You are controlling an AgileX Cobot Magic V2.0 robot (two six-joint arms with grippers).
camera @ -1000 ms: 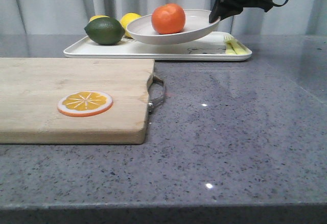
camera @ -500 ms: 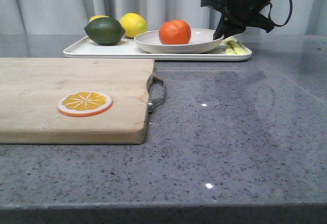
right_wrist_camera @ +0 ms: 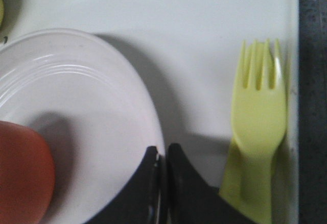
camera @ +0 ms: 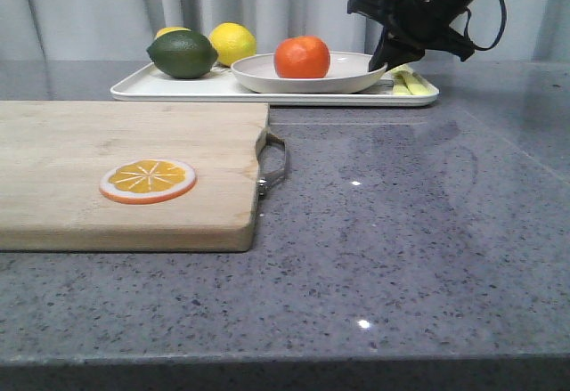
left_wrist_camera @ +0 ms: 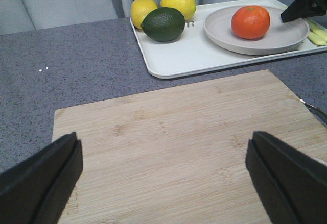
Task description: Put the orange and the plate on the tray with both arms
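Note:
The orange [camera: 302,57] [left_wrist_camera: 250,22] [right_wrist_camera: 23,178] sits in the off-white plate [camera: 347,77] [left_wrist_camera: 286,38] [right_wrist_camera: 92,106]. The plate lies level on the white tray [camera: 178,88] [left_wrist_camera: 184,55] [right_wrist_camera: 179,20] at the back of the table. My right gripper [camera: 389,57] [right_wrist_camera: 164,155] is shut on the plate's right rim, one finger inside the rim and one outside. My left gripper [left_wrist_camera: 163,147] hangs wide open over the wooden cutting board [left_wrist_camera: 179,132], holding nothing; it is out of the front view.
A dark green avocado [camera: 183,53] and two lemons [camera: 232,42] occupy the tray's left end. A yellow-green fork [camera: 408,79] [right_wrist_camera: 258,127] lies at its right end beside the plate. An orange slice [camera: 148,180] rests on the cutting board [camera: 89,168] at front left.
The plate with the orange came down from a tilted hold in the air onto the tray, my right gripper lowering with it. In the last half second it barely moved.

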